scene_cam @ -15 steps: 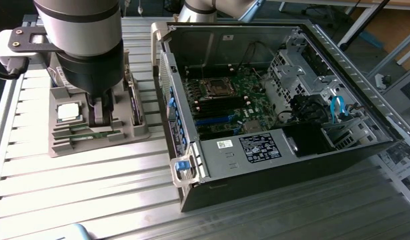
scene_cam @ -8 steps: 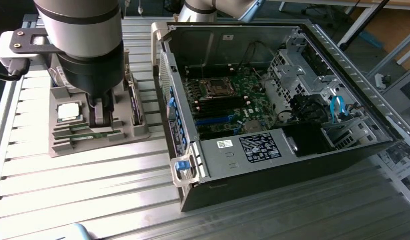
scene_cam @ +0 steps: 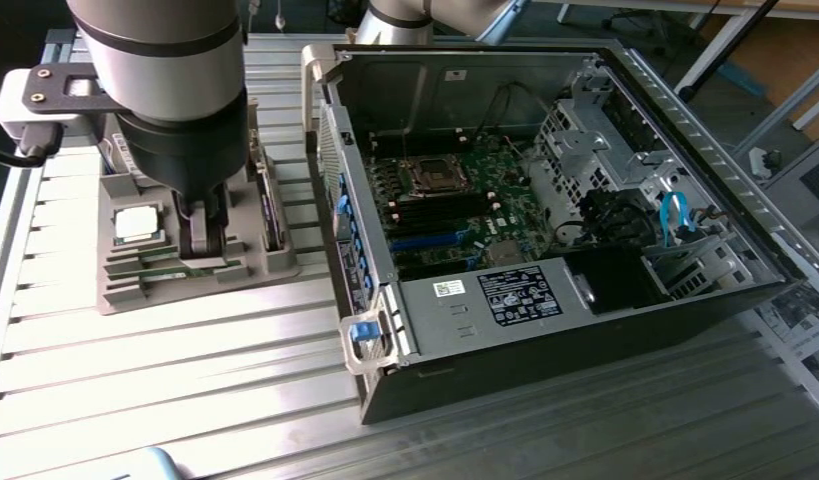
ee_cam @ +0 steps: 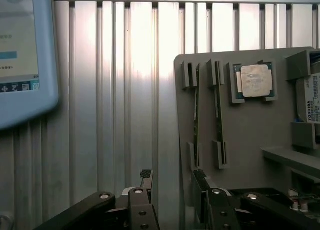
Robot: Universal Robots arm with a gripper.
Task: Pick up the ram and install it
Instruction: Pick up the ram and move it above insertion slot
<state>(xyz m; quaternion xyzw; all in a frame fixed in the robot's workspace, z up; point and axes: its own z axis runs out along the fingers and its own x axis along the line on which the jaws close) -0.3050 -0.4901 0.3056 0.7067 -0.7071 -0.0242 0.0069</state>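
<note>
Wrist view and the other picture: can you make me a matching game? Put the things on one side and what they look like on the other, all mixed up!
Things
1. ram
2. processor chip
3. computer case
4. end effector

Looks
A. side open, boards showing inside
B. open, at the grey holder
C. thin, standing on edge in a slot
D. square and silver, lying flat

Pairs: 1-C, 2-D, 3-A, 4-B
</note>
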